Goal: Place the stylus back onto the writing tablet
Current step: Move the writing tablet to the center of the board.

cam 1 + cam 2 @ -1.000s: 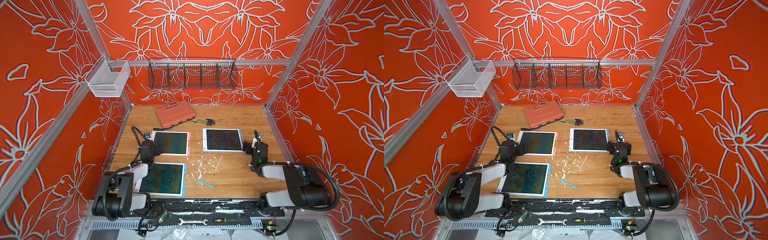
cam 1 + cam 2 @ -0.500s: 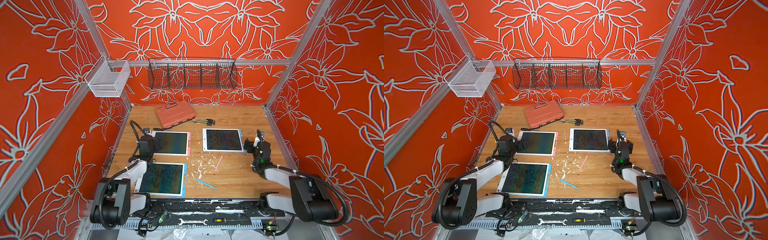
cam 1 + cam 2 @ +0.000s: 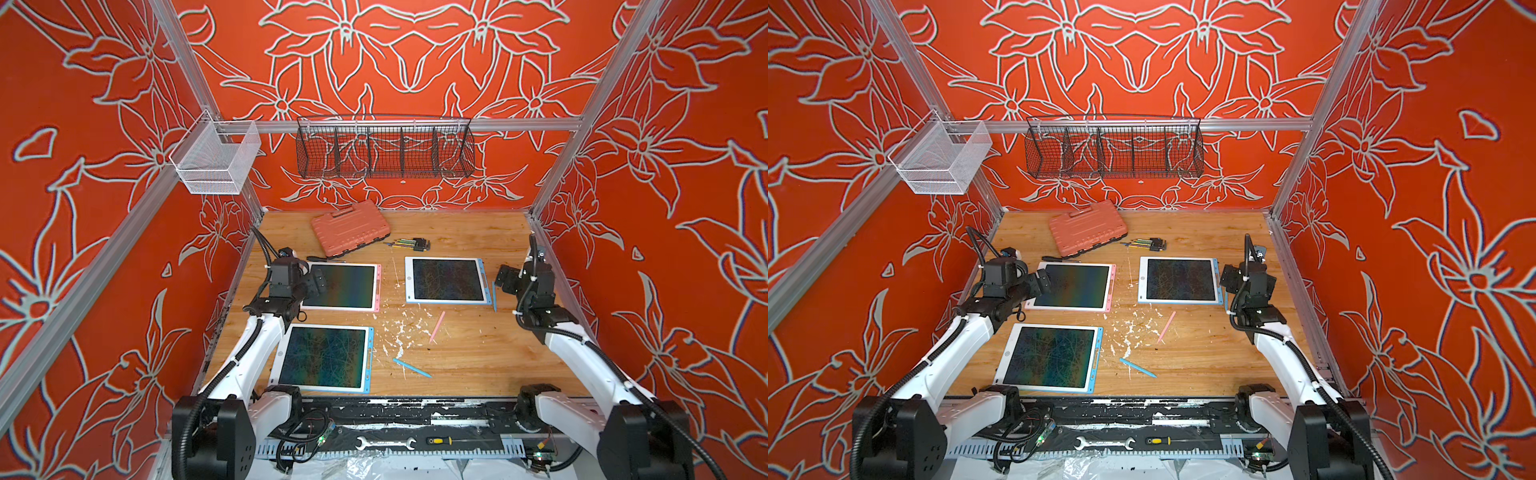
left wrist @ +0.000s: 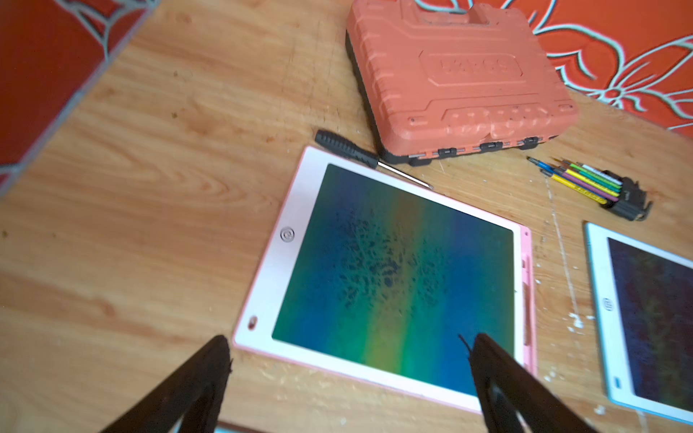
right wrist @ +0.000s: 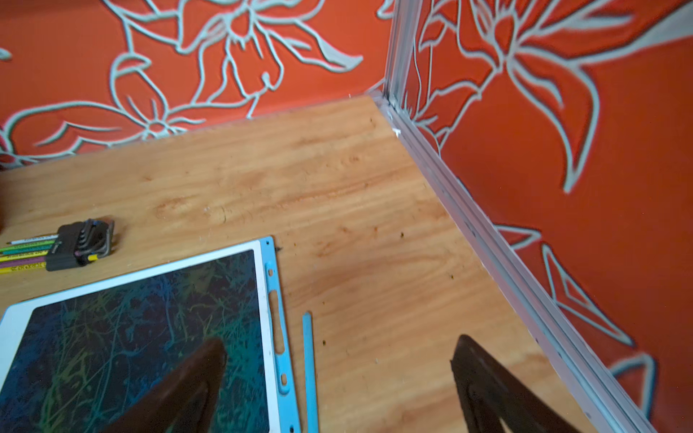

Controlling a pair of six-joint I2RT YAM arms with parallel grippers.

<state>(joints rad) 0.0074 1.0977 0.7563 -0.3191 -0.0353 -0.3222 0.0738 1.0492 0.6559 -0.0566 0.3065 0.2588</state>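
Note:
Three writing tablets lie on the wooden table: a pink-edged tablet [image 3: 347, 286] [image 4: 390, 270] at back left, a blue-edged tablet [image 3: 446, 280] [image 5: 142, 337] at back right, and another blue-edged tablet [image 3: 324, 357] at front left. A blue stylus [image 3: 493, 297] [image 5: 309, 367] lies loose just beside the back right tablet's slotted edge. A pink stylus [image 3: 437, 327] and a second blue stylus [image 3: 411, 368] lie mid-table. My left gripper [image 3: 318, 282] [image 4: 348, 343] hovers open over the pink tablet's near edge. My right gripper [image 3: 505, 280] [image 5: 341, 345] hovers open above the blue stylus, holding nothing.
An orange tool case [image 3: 349, 226], a black screwdriver [image 3: 326, 259] and a hex key set [image 3: 409, 244] lie at the back. White flecks [image 3: 399, 328] dot the middle. A black wire basket [image 3: 384, 151] and a white basket [image 3: 216, 160] hang on the walls.
Both arms have lifted and stretched out from their folded pose, carrying the grippers slightly up and toward the back. Both grippers stayed open; no stylus or tablet moved.

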